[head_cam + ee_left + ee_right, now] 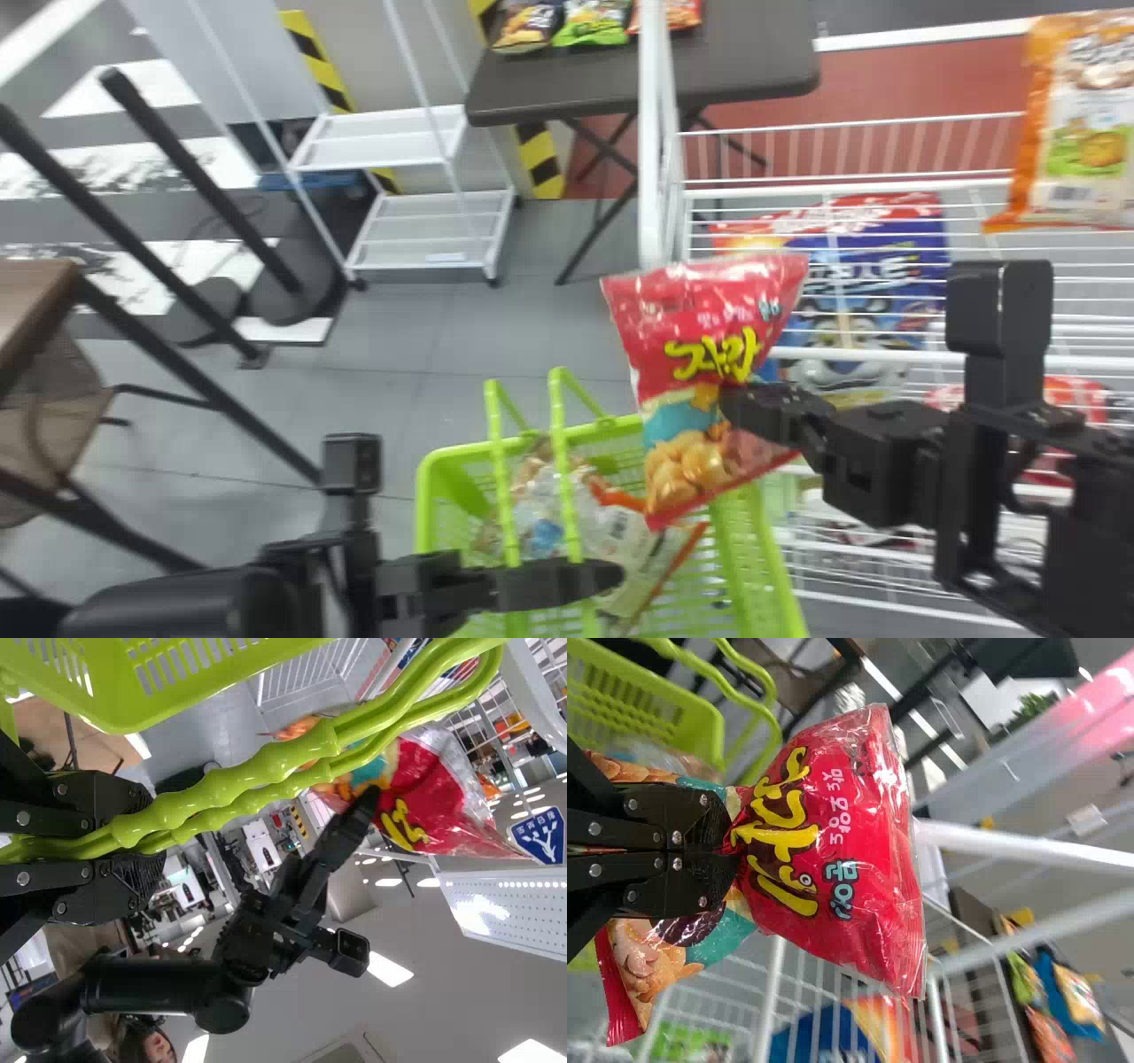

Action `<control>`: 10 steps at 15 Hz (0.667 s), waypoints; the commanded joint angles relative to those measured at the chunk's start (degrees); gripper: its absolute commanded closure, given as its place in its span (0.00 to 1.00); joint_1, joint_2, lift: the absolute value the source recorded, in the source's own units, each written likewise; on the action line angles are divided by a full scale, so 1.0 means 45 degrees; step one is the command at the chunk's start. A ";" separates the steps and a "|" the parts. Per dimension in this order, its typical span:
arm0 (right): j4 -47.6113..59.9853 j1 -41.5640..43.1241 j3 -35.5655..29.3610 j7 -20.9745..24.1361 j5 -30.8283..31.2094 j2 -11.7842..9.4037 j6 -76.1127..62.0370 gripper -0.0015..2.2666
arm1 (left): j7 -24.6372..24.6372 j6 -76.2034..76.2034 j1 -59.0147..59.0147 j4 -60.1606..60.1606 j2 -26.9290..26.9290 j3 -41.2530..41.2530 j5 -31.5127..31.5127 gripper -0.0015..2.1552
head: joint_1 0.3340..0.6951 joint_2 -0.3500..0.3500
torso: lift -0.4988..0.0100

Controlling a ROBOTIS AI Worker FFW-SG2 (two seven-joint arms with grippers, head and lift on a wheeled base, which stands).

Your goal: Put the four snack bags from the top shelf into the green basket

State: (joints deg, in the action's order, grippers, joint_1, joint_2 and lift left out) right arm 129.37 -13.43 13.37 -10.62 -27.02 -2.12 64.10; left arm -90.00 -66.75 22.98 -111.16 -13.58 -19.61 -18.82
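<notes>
1 red snack bag (682,346) pinched by its middle in R gripper (740,409), nr rim of green basket (762,549); L gripper (567,580) squeezing basket handles (567,470) tho.

Head view, reference dark folding table (567,87): small packets (592,22) on top; white two-tier rack (381,140) left of it; yellow-black striping (539,159) below its left end; brown-topped table (34,306) well apart, farther left.
</notes>
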 commanded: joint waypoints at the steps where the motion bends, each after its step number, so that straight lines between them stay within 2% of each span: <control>1: -0.0273 0.0271 0.0701 -0.0003 -0.0539 0.0023 0.1021 1.00 | -0.0126 -0.0003 -0.0048 0.0034 -0.0011 -0.0016 0.0022 1.00 | 1.00 1.00 | 0.98; 6: -0.2773 0.1325 0.2010 0.0055 -0.0617 0.0218 0.1842 1.00 | -0.0126 -0.0120 -0.0185 0.0034 -0.0050 0.0003 -0.0017 1.00 | 1.00 1.00 | 0.98; 10: -0.5586 0.2731 0.3396 0.0173 -0.0148 0.0433 0.0513 1.00 | -0.0126 -0.0198 -0.0224 0.0034 -0.0030 0.0023 -0.0017 1.00 | 1.00 1.00 | 0.98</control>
State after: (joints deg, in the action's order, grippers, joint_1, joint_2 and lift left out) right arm 108.23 -3.27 26.51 -9.83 -28.31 -0.48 68.95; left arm -90.00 -67.56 21.98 -111.01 -13.77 -19.53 -18.90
